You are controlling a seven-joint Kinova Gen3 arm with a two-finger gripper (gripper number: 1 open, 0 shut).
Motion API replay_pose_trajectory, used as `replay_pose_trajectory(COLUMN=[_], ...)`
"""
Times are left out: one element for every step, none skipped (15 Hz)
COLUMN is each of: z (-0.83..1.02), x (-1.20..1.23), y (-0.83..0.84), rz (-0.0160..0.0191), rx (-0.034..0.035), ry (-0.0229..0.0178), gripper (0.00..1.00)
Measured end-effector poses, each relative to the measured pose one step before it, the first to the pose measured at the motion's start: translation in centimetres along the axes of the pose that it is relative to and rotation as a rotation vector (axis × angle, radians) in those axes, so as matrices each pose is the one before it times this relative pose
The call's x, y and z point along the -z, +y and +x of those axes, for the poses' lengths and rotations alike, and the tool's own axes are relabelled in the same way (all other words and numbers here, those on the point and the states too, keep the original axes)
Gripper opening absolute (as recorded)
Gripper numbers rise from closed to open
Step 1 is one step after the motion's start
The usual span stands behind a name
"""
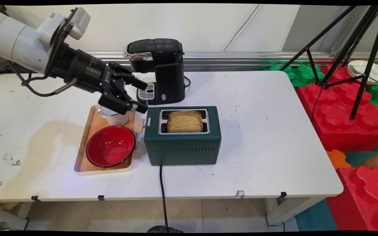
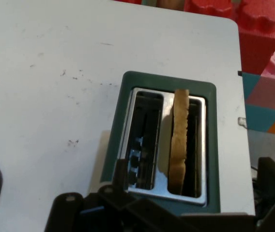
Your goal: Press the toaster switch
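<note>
Gripper [image 1: 141, 96]: black two-finger hand, fingers spread apart and holding nothing, reaching in from about 10 o'clock and hanging just above the white mug [image 1: 115, 117]. Its fingertips point toward the toaster [image 1: 182, 144], which lies just at its 4 o'clock.

Toaster: a boxy dark green body with a ribbed vent row on the front wall and a brushed metal top plate cut by two long slots. One slice of toast [image 1: 185, 122], tan and coarse-crumbed with a rounded top, stands upright in one slot; in the hand view the other slot is dark and holds no bread [image 2: 145, 145]. A black cord [image 1: 162, 196] drops from the toaster's front over the table edge.

Wooden tray [image 1: 90, 131]: a rectangular board with a pale rim, at the toaster's 9 o'clock. It carries the mug at its far end and a glossy red bowl [image 1: 111, 146] with a dark rim at its near end.

Coffee machine [image 1: 157, 70]: glossy black, with a slatted drip grille, at the toaster's 12 o'clock.

White table [image 1: 258, 131]: smooth, scuffed and stained.
</note>
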Motion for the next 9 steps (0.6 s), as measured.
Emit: replay_pose_trajectory(z=[-0.308,-0.307,-0.240,-0.270,-0.209,-0.124,-0.184,-0.134,-0.154], x=[0.126,0.089,0.025,-0.023,-0.047,-0.056,-0.089,-0.078,-0.062], y=[-0.133,-0.140,-0.106,-0.100,-0.080,-0.049,-0.081,-0.062,-0.062], rz=[0.00095,0.00114,-0.00034,-0.00014,-0.00013,-0.00001,0.00039,0.00028,0.00033], rx=[-0.00452,-0.00498,-0.00637,-0.00797,-0.00618,-0.00270,-0.00383,-0.00283,-0.00333], ry=[-0.00018,-0.00010,0.00083,0.00015,-0.00026,-0.00120,-0.00202,-0.00271,-0.00310], gripper=[1.00,1.00,1.00,1.00,1.00,1.00,1.00,1.00,1.00])
